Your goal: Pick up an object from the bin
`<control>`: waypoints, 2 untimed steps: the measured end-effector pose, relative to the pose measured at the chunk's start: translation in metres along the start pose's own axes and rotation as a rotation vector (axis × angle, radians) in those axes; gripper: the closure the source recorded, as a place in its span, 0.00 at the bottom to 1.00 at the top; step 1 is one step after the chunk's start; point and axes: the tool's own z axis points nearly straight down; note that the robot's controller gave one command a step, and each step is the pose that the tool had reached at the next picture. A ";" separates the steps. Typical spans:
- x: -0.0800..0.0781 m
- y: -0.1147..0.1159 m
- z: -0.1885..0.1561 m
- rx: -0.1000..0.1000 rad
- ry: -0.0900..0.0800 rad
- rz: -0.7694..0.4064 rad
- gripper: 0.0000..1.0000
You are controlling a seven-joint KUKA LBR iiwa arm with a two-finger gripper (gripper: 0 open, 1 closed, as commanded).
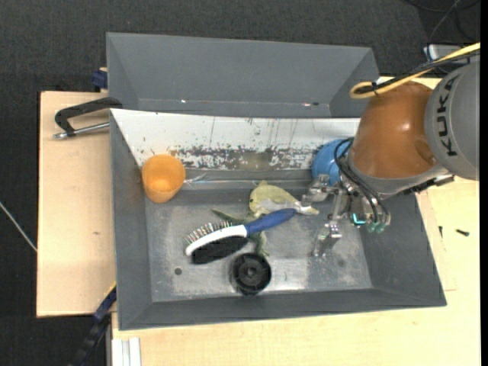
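Observation:
My gripper point(316, 227) hangs low over the right part of the bin floor, its fingers spread open with nothing between them. The upper fingertip point(309, 204) is close to the tip of a blue-handled brush point(263, 221), which lies slanted across the middle with its white and black bristle head point(215, 244) to the lower left. A crumpled pale yellow-green piece point(271, 197) lies just left of the gripper, above the brush handle. A blue round thing point(328, 161) sits at the back wall, partly hidden by the arm's orange cover.
An orange cup point(162, 177) lies on its side at the back left. A black round lid-like thing point(250, 272) rests near the front wall, below the brush. The arm with its orange cover reaches in over the right rim.

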 end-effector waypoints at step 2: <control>-0.058 0.071 0.049 0.011 -0.033 -0.144 1.00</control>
